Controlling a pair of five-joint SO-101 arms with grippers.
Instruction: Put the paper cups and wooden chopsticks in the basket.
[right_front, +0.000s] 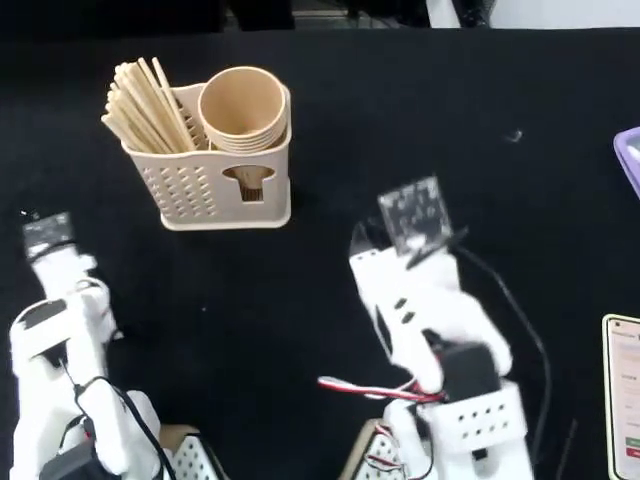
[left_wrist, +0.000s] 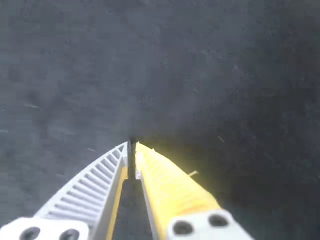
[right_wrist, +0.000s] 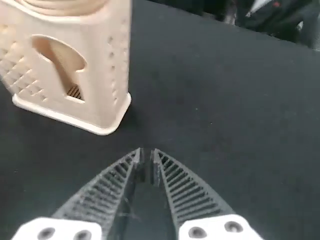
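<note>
A stack of paper cups (right_front: 243, 108) is nested mouth-up in the 3 o'clock compartment of the basket (right_front: 215, 190). A bundle of wooden chopsticks (right_front: 145, 105) is stood in the 9 o'clock compartment, long axes near upright and tops fanned toward 10 o'clock. The basket, cream plastic with perforated walls and a keyhole-shaped cutout, is set toward 10 o'clock on the black cloth-covered table (right_front: 420, 90). The right gripper (right_wrist: 146, 159), with dark ribbed fingers, is held toward 4 o'clock of the basket, well apart from it, fingers drawn together tip to tip. The left gripper (left_wrist: 132, 150) is placed toward 8 o'clock of the basket over the cloth, fingers likewise pressed together. A purple object (right_front: 630, 155) and a phone (right_front: 622, 395) are cut off at the table's 3 o'clock edge.
</note>
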